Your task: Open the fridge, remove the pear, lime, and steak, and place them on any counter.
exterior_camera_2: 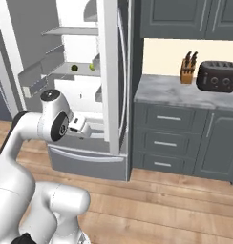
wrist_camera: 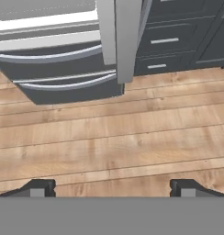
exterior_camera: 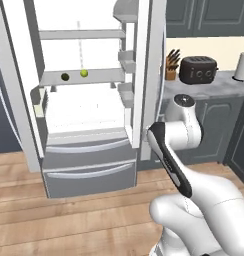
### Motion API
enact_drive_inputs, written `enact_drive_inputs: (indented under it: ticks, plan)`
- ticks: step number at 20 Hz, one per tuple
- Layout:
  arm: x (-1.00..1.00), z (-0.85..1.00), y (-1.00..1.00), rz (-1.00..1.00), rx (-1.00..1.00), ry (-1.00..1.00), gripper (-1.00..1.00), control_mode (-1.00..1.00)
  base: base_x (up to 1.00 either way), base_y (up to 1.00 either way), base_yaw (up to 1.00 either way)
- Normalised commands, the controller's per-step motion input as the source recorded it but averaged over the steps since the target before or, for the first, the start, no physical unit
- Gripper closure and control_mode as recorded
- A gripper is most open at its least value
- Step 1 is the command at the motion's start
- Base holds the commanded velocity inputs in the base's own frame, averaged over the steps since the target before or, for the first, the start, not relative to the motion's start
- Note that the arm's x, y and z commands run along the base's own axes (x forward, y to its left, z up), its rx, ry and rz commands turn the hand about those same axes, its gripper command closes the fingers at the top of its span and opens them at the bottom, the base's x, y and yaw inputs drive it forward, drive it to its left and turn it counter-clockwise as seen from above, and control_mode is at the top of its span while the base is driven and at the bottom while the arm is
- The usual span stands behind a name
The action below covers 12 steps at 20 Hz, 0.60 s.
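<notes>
Fridge (exterior_camera: 89, 165) stands with both doors swung open, white interior exposed. Lime (exterior_camera: 65, 77) and pear (exterior_camera: 84, 73) sit side by side on a middle shelf (exterior_camera: 101, 76), lime to the left, slightly apart. Gripper (wrist_camera: 112, 188) points down over the wooden floor (wrist_camera: 109, 142) near the bottom drawers, jaws spread wide, holding nothing. Surface (exterior_camera_2: 175, 93) to the right carries a toaster (exterior_camera_2: 217, 76) and knife block (exterior_camera_2: 187, 71).

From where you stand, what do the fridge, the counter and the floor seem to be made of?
Fridge: likely brushed metal outside, a smooth silver-grey with a soft sheen; the inside looks like white plastic.
Counter: seems polished stone, grey-and-white marbled, though it could be a laminate.
Floor: looks like wood planks, light brown with grain lines and long seams, matte to satin finish.
</notes>
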Motion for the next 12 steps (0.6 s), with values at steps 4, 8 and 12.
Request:
enact_drive_inputs:
  ticks: [4,8,12]
  plan:
    - [0.0,0.0,0.0,0.0,0.0,0.0,-1.0,1.0,0.75,0.97,0.0]
    - [0.0,0.0,0.0,0.0,0.0,0.0,-1.0,1.0,1.0,0.61,0.0]
    - [0.0,0.0,0.0,0.0,0.0,0.0,-1.0,1.0,1.0,0.26,0.14]
